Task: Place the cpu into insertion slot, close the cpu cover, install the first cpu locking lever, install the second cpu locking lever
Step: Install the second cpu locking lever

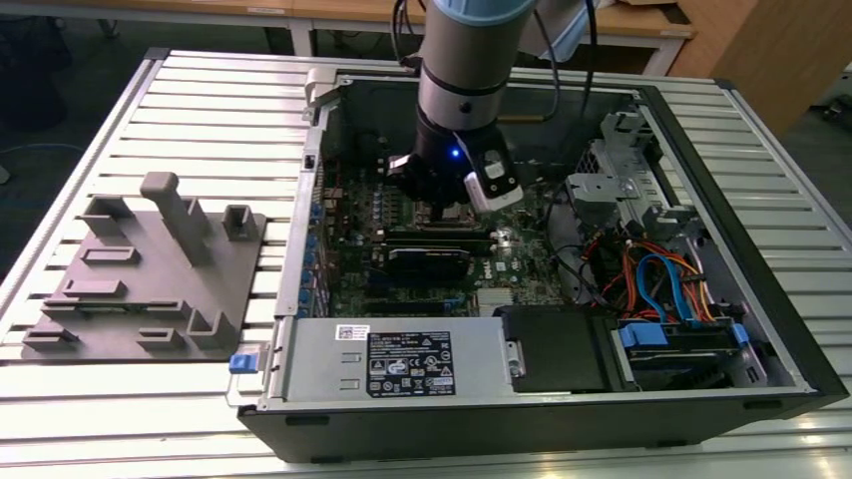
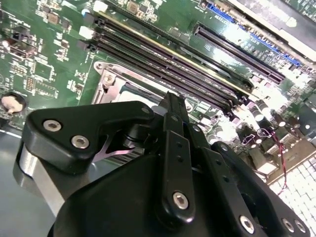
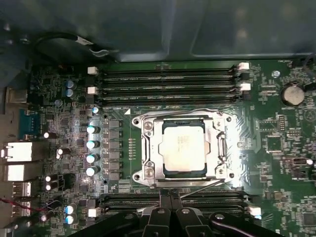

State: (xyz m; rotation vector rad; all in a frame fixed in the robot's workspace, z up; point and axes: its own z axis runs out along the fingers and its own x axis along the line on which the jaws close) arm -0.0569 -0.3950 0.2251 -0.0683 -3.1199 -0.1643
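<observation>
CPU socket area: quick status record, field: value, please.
cpu: seated in the insertion slot, silver top showing
cpu cover: closed flat, framing the chip
memory slots: long black rows on both sides of the socket, at least one filled on the side nearest the gripper
gripper: above the board beside the socket, holding nothing visible
arm: reaching down into the open computer case

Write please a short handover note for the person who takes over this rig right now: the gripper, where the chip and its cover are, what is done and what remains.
Gripper: empty, lowered inside the open computer case, just beside the socket; its fingers look closed together.
Chip: lying flat in the socket.
Cover: the metal frame is folded down around the chip, whose top shows through the window.
Done: chip placed, cover closed.
Left: the locking levers. A thin wire lever runs along the socket edge nearest the gripper; whether it is latched cannot be told. The other lever is not clear enough to judge.
</observation>
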